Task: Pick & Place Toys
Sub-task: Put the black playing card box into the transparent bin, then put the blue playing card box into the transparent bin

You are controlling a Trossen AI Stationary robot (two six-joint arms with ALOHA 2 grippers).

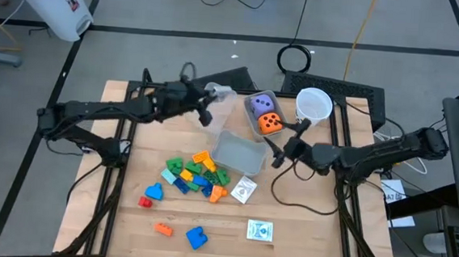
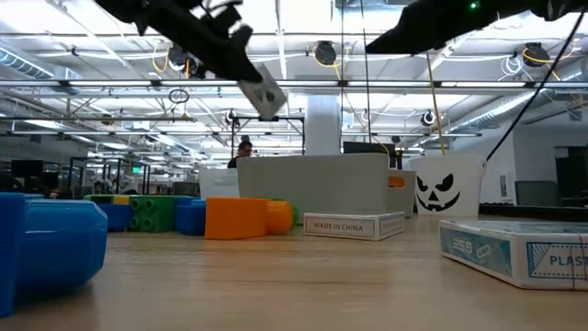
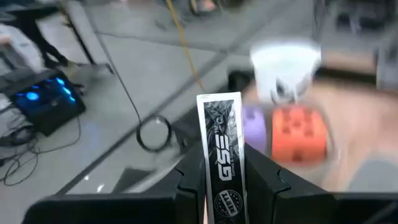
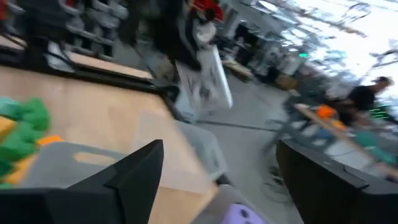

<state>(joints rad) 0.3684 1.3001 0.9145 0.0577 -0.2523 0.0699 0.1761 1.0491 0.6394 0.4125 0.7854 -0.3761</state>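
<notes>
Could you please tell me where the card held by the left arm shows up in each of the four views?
High view: the card sits in the left end effector, above the table's far side.
Low view: upper left, held high.
Left wrist view: upright at centre, edge-on.
Right wrist view: pale, near top centre.
Shared landmark: the grey bin.
</notes>
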